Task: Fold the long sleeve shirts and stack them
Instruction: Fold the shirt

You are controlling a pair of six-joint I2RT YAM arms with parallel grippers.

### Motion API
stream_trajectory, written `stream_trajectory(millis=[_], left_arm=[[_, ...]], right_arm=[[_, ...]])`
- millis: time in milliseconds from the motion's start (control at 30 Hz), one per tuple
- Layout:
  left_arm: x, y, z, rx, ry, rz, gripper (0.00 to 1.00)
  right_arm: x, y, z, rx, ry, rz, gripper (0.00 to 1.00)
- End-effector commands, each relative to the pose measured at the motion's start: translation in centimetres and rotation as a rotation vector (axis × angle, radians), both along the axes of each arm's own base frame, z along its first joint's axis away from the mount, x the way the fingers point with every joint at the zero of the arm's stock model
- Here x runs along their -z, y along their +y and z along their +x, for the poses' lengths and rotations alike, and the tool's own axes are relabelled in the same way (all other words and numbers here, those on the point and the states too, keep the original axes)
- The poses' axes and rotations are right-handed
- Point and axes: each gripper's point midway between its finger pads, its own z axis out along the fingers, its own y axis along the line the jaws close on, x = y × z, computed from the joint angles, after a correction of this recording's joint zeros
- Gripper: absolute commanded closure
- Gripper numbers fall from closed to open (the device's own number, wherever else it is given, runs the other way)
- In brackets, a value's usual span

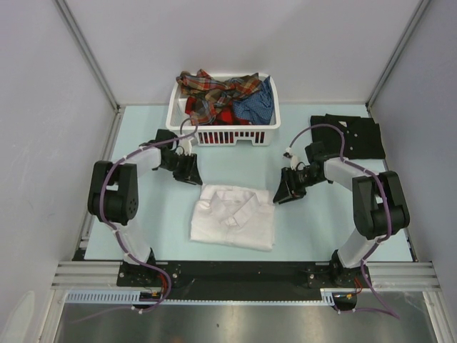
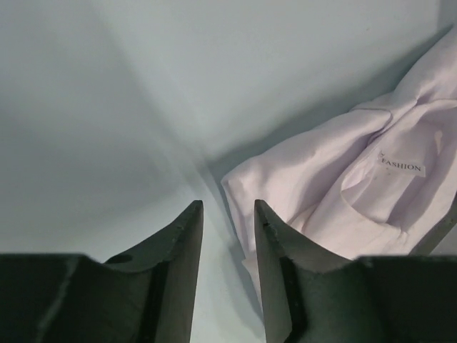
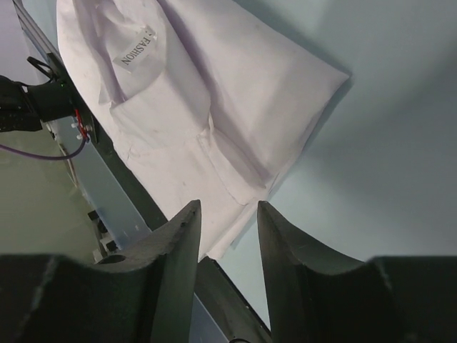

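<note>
**Folded white shirt between both arms**

I see a pale blue table [image 1: 307, 229] boxed in by grey walls [image 1: 214, 36]. The white shirt [image 1: 232, 218] lies folded at centre near, collar toward the basket [image 1: 223, 132], long axis left-right. The left gripper [image 2: 227, 207] and right gripper [image 3: 227, 206] flank it, fingers slightly parted, empty

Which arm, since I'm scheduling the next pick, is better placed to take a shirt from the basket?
Left, probably. The left gripper hangs empty just off the white basket's front left corner, near the plaid shirts; the right gripper sits farther out, beside the folded white shirt's right edge.
</note>
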Motion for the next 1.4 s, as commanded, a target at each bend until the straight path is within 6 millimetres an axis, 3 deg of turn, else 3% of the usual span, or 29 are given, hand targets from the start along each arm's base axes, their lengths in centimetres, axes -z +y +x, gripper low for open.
stream_trajectory(millis=[0, 67, 200, 400, 633, 867, 1133, 1300, 1367], left_arm=[[-3.7, 0.3, -0.8, 0.082, -0.079, -0.051, 0.53], [-3.7, 0.4, -2.6, 0.122, -0.039, -0.049, 0.48], [-3.1, 0.8, -5.0, 0.152, -0.002, -0.029, 0.42], [-1.6, 0.4, -6.7, 0.169, 0.051, -0.001, 0.41], [-0.9, -0.3, -7.5, 0.182, 0.093, -0.009, 0.46], [-1.2, -0.7, -8.2, 0.196, 0.095, -0.022, 0.59], [-1.0, -0.5, -8.1, 0.190, 0.091, -0.007, 0.51], [-0.9, -0.9, -8.0, 0.188, 0.095, -0.016, 0.55], [-1.3, -1.0, -7.9, 0.191, 0.086, -0.018, 0.60]], right_arm=[[-1.8, 0.6, -0.7, -0.020, -0.037, 0.028, 0.54], [-1.4, 0.8, -1.3, -0.010, -0.031, 0.015, 0.50], [-0.4, 0.6, -0.7, 0.009, -0.056, -0.011, 0.46], [0.7, 0.9, -0.5, 0.000, -0.037, -0.020, 0.50], [1.1, 1.7, -1.8, -0.029, -0.011, -0.004, 0.53], [2.0, 1.5, -1.8, -0.024, 0.012, -0.022, 0.57], [2.6, 0.8, -2.0, -0.044, 0.054, -0.052, 0.55], [2.1, 1.7, -0.8, -0.048, 0.024, -0.025, 0.64], [1.9, 1.8, -0.6, -0.048, 0.021, -0.025, 0.74]])
